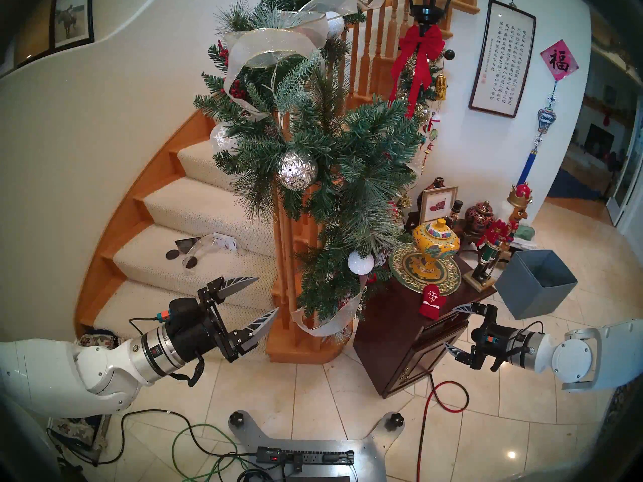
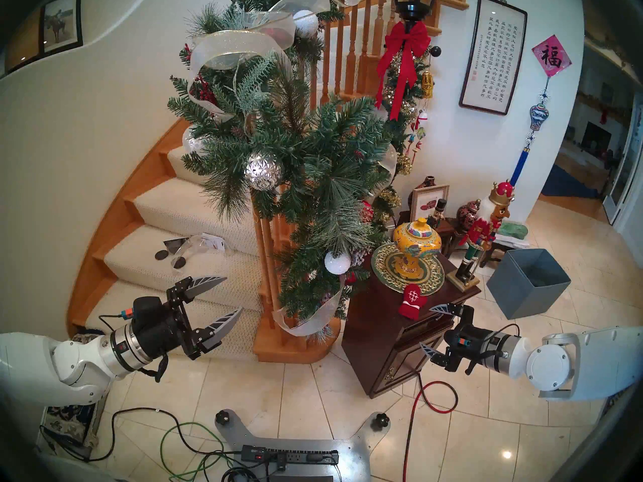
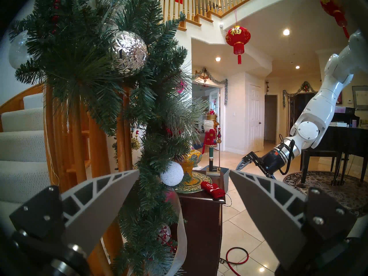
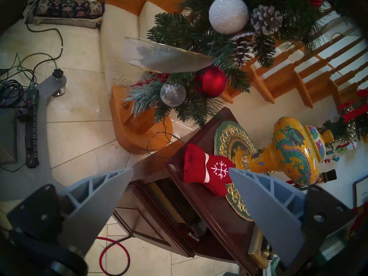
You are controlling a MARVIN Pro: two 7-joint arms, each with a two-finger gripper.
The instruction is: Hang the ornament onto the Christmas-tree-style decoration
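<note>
Red fabric mitten ornament (image 1: pixel 431 300) | lies on dark wooden cabinet (image 1: pixel 393 335) | just left of, apart from right gripper (image 1: pixel 452 328) | jaws spread, empty

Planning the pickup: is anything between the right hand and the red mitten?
Nothing visible. The red mitten lies exposed on the cabinet top's near edge, partly on the green plate; the open right hand hovers just short.

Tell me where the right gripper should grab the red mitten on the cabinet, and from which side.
Probably pinch the mitten across its cuff end, coming from above with the open right gripper. It lies flat, half on the green-gold plate, and its thin loop trails off the cuff.
</note>
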